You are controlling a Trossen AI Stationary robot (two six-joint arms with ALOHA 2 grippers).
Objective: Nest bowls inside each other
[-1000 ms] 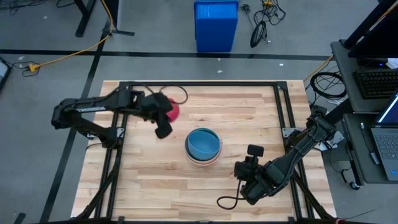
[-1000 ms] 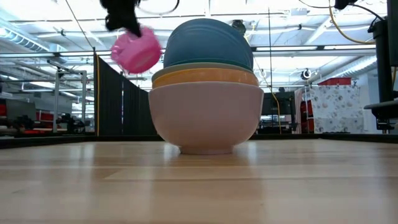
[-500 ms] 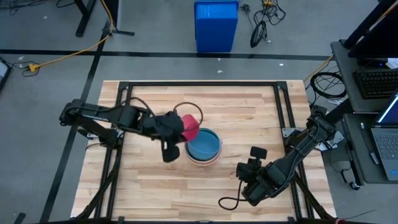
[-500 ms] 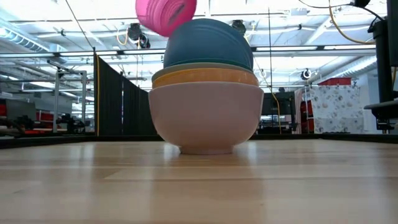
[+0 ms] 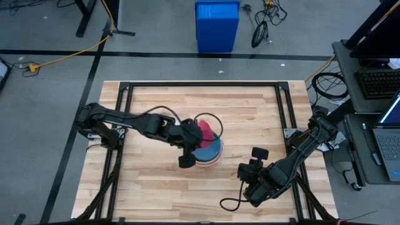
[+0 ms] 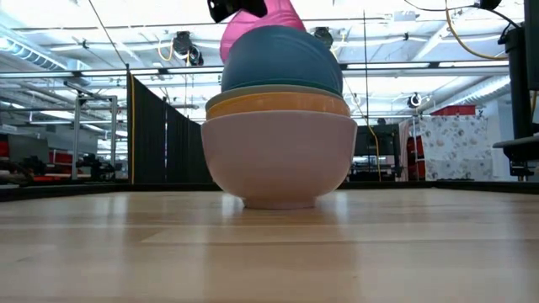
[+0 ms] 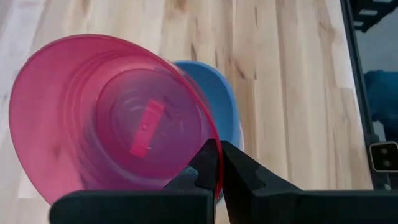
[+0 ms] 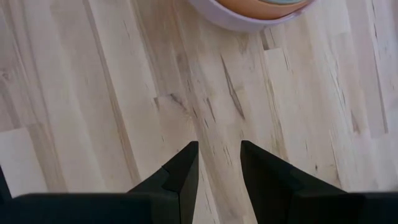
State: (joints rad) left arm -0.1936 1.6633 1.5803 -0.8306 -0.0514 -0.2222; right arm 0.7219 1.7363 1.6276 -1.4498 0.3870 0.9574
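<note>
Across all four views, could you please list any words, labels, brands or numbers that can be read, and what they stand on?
None can be read.
Magenta bowl, held by the left gripper: a raised rectangular mark on its base, no legible letters.
Stack of bowls: no print visible.
Blue bin: no label visible.
Laptop beside the table: screen too small to read.

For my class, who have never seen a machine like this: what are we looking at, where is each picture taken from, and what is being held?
Two dark robot arms work at a wooden table. One picture looks straight down, one looks level across the tabletop, and two come from cameras on the wrists. In the middle sits a stack of bowls nested together, white outermost and blue innermost. The left hand is shut on the rim of a small magenta bowl, carrying it above the stack. The right hand waits open and empty near the table's front right. A blue bin stands on the floor beyond.
</note>
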